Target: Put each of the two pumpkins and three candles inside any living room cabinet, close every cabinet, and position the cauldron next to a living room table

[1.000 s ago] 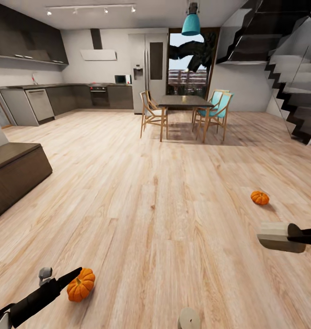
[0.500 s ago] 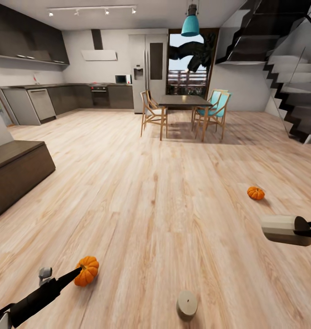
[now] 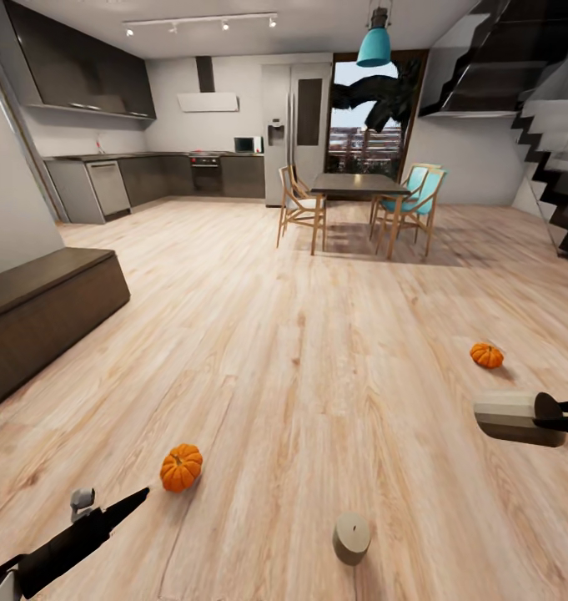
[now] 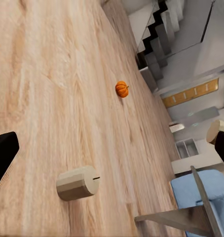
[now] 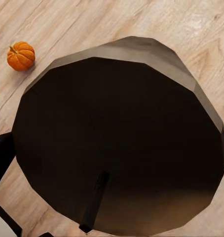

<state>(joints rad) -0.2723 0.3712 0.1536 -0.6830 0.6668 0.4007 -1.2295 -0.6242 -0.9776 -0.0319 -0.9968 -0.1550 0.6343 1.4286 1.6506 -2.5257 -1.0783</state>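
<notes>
Two pumpkins and a candle on the floor ahead of me, a second candle in my right pincer.

My right gripper is clamped on a beige candle, held sideways at the right edge of my head view, its wick end close before my right wrist camera; my left gripper points forward at near left, and I cannot tell whether its fingers are parted; one pumpkin sits on the plank floor just beyond it; the other pumpkin lies farther off to the right; a loose candle stands upright near centre; the dark brown cabinet stands at left; a dining table with chairs stands far off.
</notes>
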